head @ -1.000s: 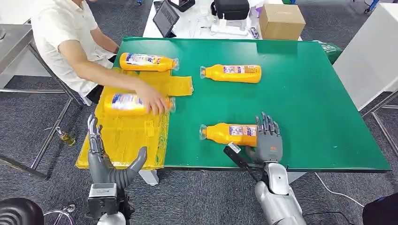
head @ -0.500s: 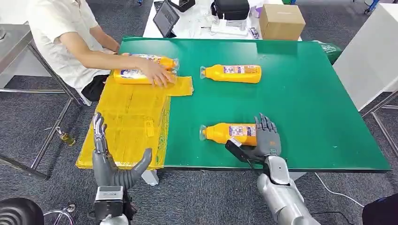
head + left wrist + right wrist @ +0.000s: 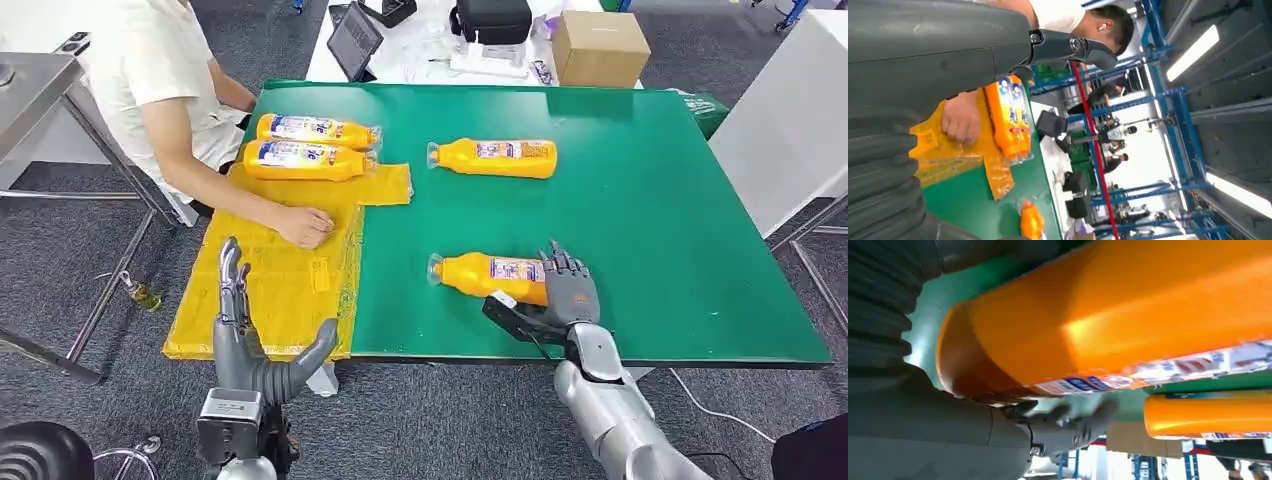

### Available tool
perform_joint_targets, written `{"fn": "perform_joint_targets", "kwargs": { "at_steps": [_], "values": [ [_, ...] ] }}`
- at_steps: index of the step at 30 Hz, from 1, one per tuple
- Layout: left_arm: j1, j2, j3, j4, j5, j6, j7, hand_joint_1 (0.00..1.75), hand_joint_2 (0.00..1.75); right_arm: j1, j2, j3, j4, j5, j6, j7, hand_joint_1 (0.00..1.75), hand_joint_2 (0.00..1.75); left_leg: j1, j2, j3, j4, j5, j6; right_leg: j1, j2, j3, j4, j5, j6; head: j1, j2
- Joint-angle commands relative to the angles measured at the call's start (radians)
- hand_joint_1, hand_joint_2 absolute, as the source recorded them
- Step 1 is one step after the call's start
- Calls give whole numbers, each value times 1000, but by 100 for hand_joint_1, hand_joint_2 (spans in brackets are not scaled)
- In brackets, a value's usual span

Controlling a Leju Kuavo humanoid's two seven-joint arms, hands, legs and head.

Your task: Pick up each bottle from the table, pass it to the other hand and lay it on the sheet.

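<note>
The right hand [image 3: 568, 295] is starting to close its fingers around the base of the near bottle [image 3: 490, 276], lying at five o'clock on the green surface [image 3: 650, 200], ready for lifting, while the left hand [image 3: 250, 345] waits open-fingered by the yellow sheet [image 3: 280, 290] at eight o'clock to receive it.

The orange plastic bottle [image 3: 490, 276] at 6 o'clock shines glossy, its paper label smooth. The crinkled yellow plastic sheet [image 3: 285, 262] at 8 o'clock glistens. The green table mat [image 3: 640, 200] looks matt; the brown cardboard box [image 3: 600, 45] at 1 o'clock dull.
</note>
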State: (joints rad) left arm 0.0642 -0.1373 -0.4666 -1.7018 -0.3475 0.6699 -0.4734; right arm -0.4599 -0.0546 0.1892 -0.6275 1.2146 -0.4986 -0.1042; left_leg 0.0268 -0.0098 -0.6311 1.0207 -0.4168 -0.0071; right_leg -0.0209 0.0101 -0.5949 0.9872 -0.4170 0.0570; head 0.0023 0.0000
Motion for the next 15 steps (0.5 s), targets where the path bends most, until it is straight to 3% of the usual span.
{"fn": "perform_joint_targets", "kwargs": {
  "at_steps": [1, 4, 9, 15],
  "values": [
    [-36, 48, -38, 33, 9, -2, 2, 0, 175, -27, -20, 40, 98, -29, 22, -16, 175, 175, 0, 0, 3, -1, 0, 1, 0, -2, 3, -1, -1, -2, 0, 0],
    [-41, 56, -47, 39, 28, -14, -2, 0, 175, -20, -14, 9, 89, -170, 136, -108, 175, 175, 0, 0, 5, -2, -1, 2, 1, -2, 5, -2, -1, -3, 0, 0],
    [-41, 61, -51, 43, 56, -24, -12, 0, 175, 1, -11, -19, 65, -299, 192, -184, 175, 175, 0, 0, 4, -1, 0, 1, 1, -2, 4, -2, -1, -2, 0, 0],
    [-40, 57, -48, 64, 163, -76, -2, 0, 175, 54, 8, -52, -36, -507, 251, -316, 175, 175, 0, 3, 13, -3, -3, 1, 1, 1, 9, -3, 0, -3, 0, 0]
  ]
}}
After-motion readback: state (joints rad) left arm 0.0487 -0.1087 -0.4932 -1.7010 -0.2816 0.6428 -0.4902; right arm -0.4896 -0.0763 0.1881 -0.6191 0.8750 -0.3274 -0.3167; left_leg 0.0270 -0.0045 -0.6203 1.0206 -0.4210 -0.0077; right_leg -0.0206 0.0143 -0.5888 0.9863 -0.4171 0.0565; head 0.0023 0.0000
